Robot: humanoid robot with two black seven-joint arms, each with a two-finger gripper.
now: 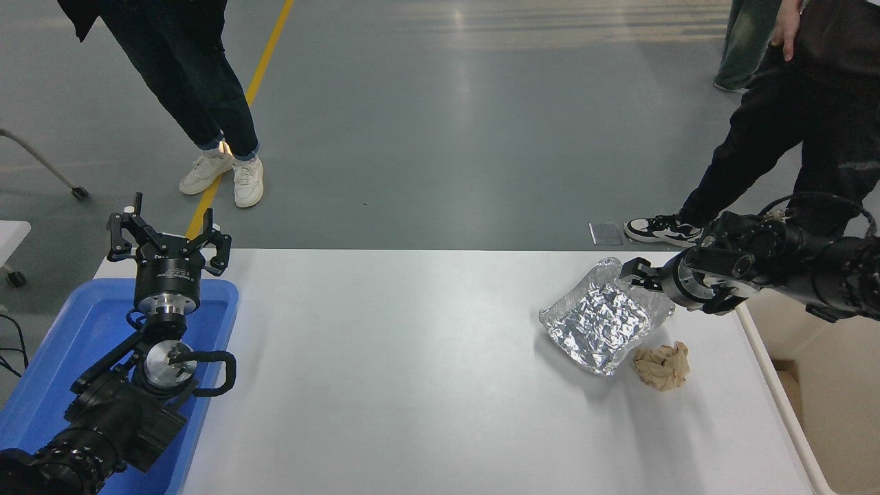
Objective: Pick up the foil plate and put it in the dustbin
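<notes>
The foil plate (603, 322), shiny and crinkled, lies on the right part of the white table (412, 371). My right arm reaches in from the right edge, low over the table. Its gripper (638, 273) is at the plate's far right corner, still some way above the rim, with its fingers apart and nothing between them. The cream dustbin (835, 405) stands against the table's right end, and the arm hides its far rim. My left gripper (168, 237) is parked open over the far end of the blue tray.
A crumpled tan paper ball (661, 366) lies just in front of the plate's right corner. The blue tray (48, 357) sits at the table's left under the left arm. Three people stand beyond the far edge, at the top left (206, 96) and top right (790, 117).
</notes>
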